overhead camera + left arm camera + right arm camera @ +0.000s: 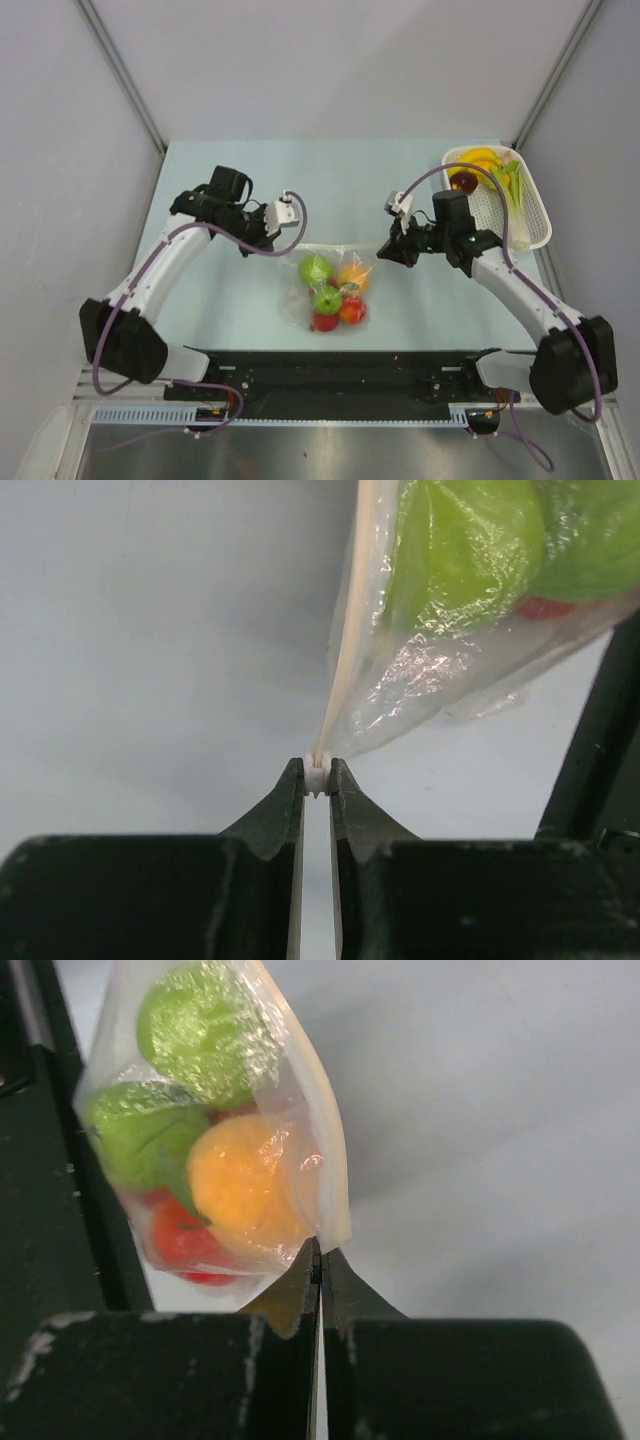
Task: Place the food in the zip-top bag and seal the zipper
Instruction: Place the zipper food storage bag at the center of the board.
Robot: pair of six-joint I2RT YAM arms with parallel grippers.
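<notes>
The zip-top bag (330,290) hangs from both grippers above the table with the food inside: green (315,268), orange (352,276) and red (324,321) toy fruits. My left gripper (278,243) is at the bag's upper left corner. In the left wrist view it (317,772) is shut on a small white piece at the end of the zipper (343,630), and the bag (460,610) hangs beyond. My right gripper (385,250) is at the upper right corner. In the right wrist view it (321,1250) is shut on the bag's corner (335,1222), with the fruits (240,1185) visible through the plastic.
A white perforated basket (538,215) stands at the back right with yellow, red and green items in it. A black rail (340,370) runs along the table's near edge between the arm bases. Grey walls close in both sides.
</notes>
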